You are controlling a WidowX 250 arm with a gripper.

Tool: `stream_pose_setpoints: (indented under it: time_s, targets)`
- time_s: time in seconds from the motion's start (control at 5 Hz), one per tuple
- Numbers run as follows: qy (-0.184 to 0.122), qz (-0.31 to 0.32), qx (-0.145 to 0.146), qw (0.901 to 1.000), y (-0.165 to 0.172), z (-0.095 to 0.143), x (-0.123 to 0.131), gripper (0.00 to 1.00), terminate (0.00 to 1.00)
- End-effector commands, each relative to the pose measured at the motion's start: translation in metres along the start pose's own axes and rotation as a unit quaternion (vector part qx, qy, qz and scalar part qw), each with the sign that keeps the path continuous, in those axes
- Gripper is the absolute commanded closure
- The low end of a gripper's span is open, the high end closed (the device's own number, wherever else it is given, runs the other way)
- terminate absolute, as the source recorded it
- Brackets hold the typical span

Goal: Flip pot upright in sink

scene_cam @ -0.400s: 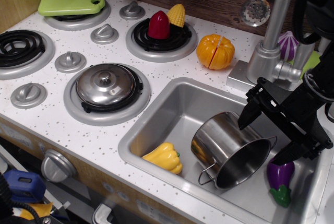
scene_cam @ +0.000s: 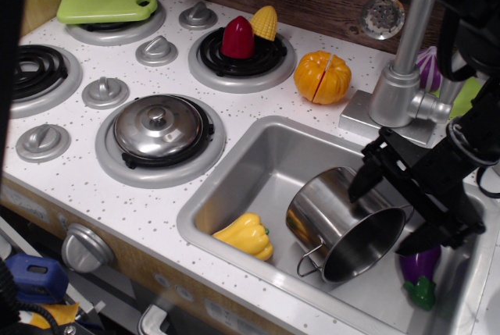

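Claw (scene_cam: pixel 389 212) hangs spread wide, grasping nothing, over the pot (scene_cam: pixel 344 224), which lies tipped on its side in the sink (scene_cam: pixel 258 147). Approach step: next, pinch the upper rim.

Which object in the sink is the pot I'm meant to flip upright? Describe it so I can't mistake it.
Start at the grey sink set in the white speckled countertop. The pot lies on its side mid-basin, its open mouth facing the front, directly below the open gripper. It is the only shiny steel cylinder there, with thin wire loop handles, flanked by a yellow pepper and a purple eggplant.
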State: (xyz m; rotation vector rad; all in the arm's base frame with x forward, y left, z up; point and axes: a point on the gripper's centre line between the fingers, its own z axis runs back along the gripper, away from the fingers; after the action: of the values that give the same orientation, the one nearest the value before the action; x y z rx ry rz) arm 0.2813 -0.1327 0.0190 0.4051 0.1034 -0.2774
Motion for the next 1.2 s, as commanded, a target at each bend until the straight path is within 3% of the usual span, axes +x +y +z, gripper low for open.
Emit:
stream_pose_setpoints:
  time_s: [0.0,0.4,0.8,1.0]
  targets:
    - [-0.039,0.0,0.058,0.9975,-0.001,0.015,0.008,0.0,0.0]
    - [-0.062,-0.002,0.151,0.9866,0.0,-0.005,0.003,0.0,0.0]
    - [-0.106,-0.029,0.178,0.9779,0.022,-0.015,0.006,0.0,0.0]
    - [-0.139,-0.019,0.143,0.9797,0.033,-0.023,0.006,1.0,0.0]
